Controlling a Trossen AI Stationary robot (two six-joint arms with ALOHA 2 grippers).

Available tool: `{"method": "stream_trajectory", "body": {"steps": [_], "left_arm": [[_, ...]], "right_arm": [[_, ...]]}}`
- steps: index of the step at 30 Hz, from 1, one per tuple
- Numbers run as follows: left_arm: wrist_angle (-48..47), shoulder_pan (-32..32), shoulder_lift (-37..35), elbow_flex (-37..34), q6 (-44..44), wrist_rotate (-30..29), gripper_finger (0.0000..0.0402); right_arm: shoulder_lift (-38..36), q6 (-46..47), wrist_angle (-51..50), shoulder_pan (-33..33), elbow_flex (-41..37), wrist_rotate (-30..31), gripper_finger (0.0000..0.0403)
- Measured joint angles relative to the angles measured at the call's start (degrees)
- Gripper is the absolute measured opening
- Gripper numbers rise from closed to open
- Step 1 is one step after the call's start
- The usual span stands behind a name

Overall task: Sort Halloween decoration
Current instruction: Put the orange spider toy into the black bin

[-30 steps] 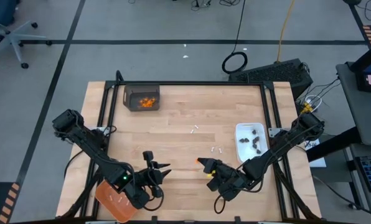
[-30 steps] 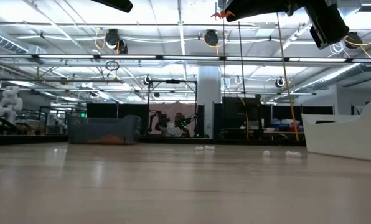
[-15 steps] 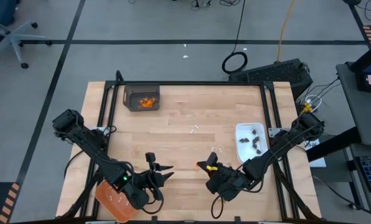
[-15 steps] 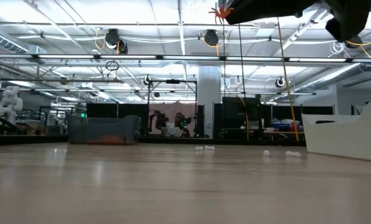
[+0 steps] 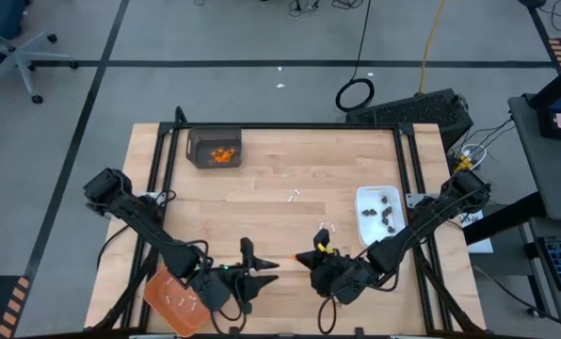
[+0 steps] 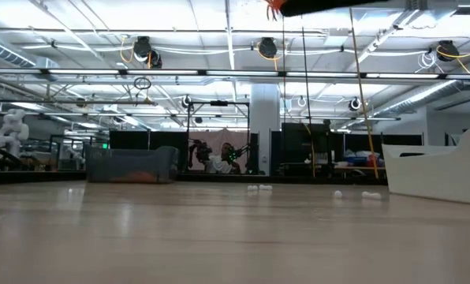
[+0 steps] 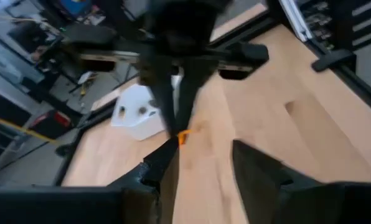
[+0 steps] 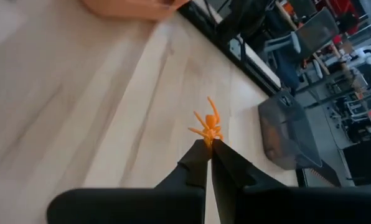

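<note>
My right gripper is clenched on an orange bit, a small spider-like piece pinched at my fingertips and held above the surface, near its front middle. In the high view the same bit shows just ahead of my right gripper. My left gripper hangs just beside it, pointing toward it, with its fingers spread apart and holding nothing. More orange bits lie in the grey bin at the back left. Dark bits sit in the white dish on the right. White sticks lie loose mid-surface, and others rest in the orange tray at the front left.
</note>
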Motion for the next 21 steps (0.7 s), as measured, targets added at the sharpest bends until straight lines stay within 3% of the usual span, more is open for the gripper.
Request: {"method": "stream_trajectory", "body": {"steps": [5,16,21], "left_arm": [[1.98,0.94,2.13,0.00,0.37,1.14,0.0169],[5.17,3.61,3.17,0.00,3.29,-0.39,0.0170],[5.83,4.73,3.17,0.00,4.70,5.25,0.0170]], "right_arm": [[0.00,0.32,3.26,0.00,0.00,-0.07,0.0000],[-0.04,2.27,5.30,-0.37,0.02,-3.28,0.0000],[-0.04,3.47,6.33,-0.37,0.04,-3.11,0.0000]]}}
